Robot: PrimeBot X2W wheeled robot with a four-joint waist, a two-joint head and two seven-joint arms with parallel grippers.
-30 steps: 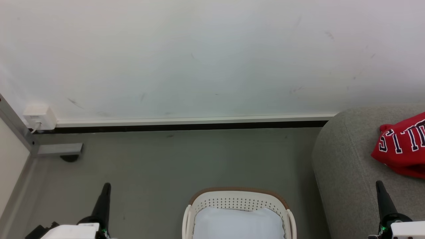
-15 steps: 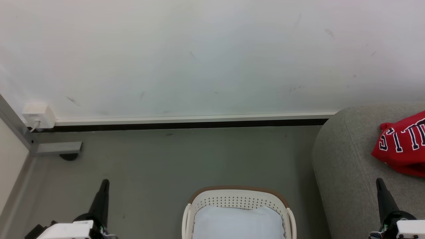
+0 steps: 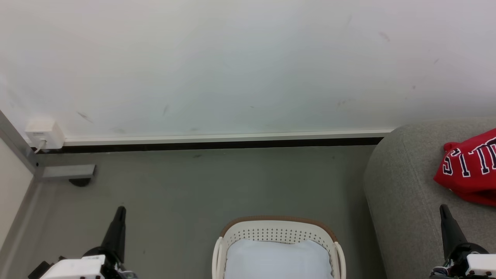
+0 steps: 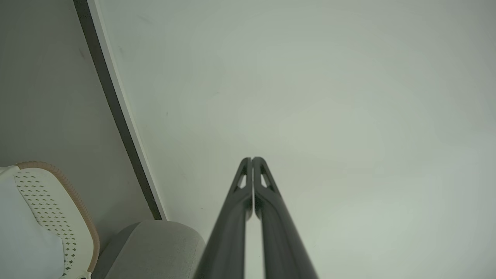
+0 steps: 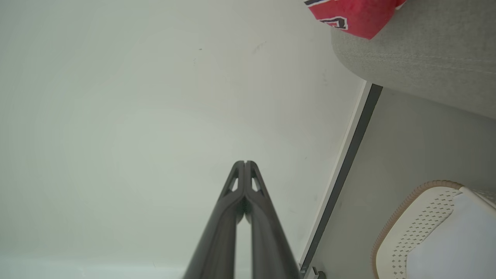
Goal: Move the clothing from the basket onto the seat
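Red clothing (image 3: 469, 170) lies bunched on grey seat (image 3: 403, 193), right of basket (image 3: 240, 228) and further back. Basket holds white pad (image 3: 277, 259). Right gripper (image 3: 443, 208) right of basket, nearer clothing, fingers pressed together, empty. Left gripper (image 3: 121, 210) left of basket, fingers together, empty. Job looks done.

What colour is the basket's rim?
Brown, with a woven look; the rim shows best in the right wrist view.

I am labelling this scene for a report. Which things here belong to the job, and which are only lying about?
Job:
- red jersey, lying on the grey sofa
- cream basket

Lying about:
- white pad in the basket
- wall socket box
- grey metal foot
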